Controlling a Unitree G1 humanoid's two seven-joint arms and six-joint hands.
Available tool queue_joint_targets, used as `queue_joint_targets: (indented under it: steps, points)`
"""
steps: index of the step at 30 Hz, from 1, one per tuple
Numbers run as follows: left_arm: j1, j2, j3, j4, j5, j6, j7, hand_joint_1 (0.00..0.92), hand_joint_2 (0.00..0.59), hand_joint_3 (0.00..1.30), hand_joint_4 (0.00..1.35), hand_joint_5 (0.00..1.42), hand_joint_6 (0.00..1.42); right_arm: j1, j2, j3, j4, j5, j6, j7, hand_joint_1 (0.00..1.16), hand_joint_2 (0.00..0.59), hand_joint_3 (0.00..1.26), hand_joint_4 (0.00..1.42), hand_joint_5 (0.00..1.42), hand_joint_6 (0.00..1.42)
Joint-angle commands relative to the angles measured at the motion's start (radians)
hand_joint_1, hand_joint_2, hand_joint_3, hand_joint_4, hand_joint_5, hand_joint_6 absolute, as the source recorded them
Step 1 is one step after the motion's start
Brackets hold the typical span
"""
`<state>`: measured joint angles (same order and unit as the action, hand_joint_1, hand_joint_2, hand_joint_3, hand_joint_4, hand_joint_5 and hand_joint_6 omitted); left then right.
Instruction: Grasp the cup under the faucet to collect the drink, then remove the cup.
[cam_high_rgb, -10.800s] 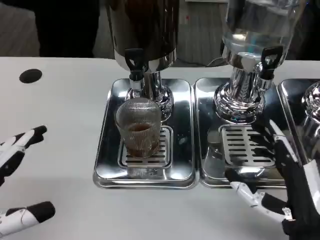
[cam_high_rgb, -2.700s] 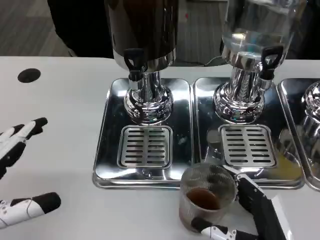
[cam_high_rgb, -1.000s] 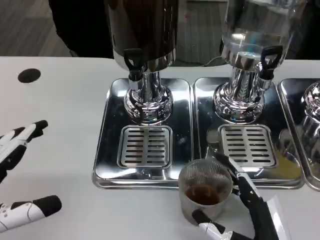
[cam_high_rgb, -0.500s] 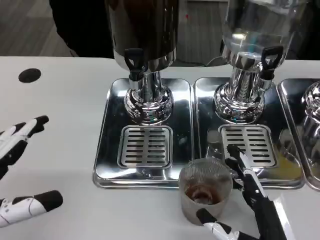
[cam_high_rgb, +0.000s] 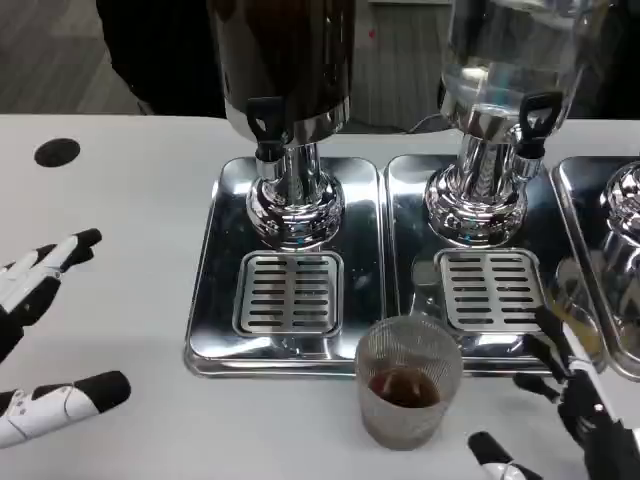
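Cup, ribbed glass, a little dark drink at the bottom, upright on the white table just in front of the 2 steel drip trays, off the faucet. Right hand to its right, apart, fingers spread, holding nothing. 0.5 s ago those fingers sat against the cup; now withdrawn. Left hand spread, idle at the table's left, as before.
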<state>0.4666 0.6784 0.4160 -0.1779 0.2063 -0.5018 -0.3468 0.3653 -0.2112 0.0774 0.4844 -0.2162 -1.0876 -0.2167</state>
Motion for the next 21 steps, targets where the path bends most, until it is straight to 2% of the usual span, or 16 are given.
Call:
queue_joint_targets:
  steps: [1, 6, 9, 16, 18, 21]
  points:
    - [-0.014, -0.011, -0.015, 0.030, 0.024, -0.009, 0.018, 0.000, 0.000, 0.00, 0.00, 0.00, 0.00, 0.009, -0.039, -0.067, -0.047, 0.076, 0.006, 0.040, 0.81, 0.245, 0.11, 0.10, 0.13, 0.27]
    - [-0.020, -0.022, -0.022, 0.062, 0.067, -0.041, 0.053, 0.000, 0.003, 0.00, 0.00, 0.00, 0.00, 0.005, -0.068, -0.144, -0.063, 0.159, 0.040, 0.086, 0.76, 0.338, 0.18, 0.19, 0.20, 0.26]
    - [-0.029, -0.032, -0.026, 0.091, 0.102, -0.068, 0.090, 0.000, 0.006, 0.00, 0.00, 0.00, 0.00, 0.003, -0.076, -0.189, -0.076, 0.161, 0.064, 0.091, 0.75, 0.382, 0.23, 0.24, 0.23, 0.26]
    - [-0.037, -0.055, -0.037, 0.132, 0.122, -0.106, 0.159, 0.000, 0.009, 0.00, 0.00, 0.00, 0.00, 0.018, -0.070, -0.293, -0.147, 0.056, 0.144, 0.051, 0.75, 0.490, 0.36, 0.35, 0.31, 0.28]
    - [-0.036, -0.061, -0.030, 0.138, 0.143, -0.110, 0.187, 0.000, 0.010, 0.00, 0.00, 0.00, 0.00, 0.027, -0.064, -0.319, -0.183, -0.003, 0.173, 0.025, 0.73, 0.531, 0.39, 0.38, 0.32, 0.29]
    - [-0.028, -0.062, -0.021, 0.137, 0.177, -0.115, 0.226, 0.000, 0.011, 0.00, 0.00, 0.00, 0.00, 0.045, -0.057, -0.353, -0.254, -0.120, 0.223, -0.029, 0.72, 0.554, 0.44, 0.41, 0.34, 0.28]
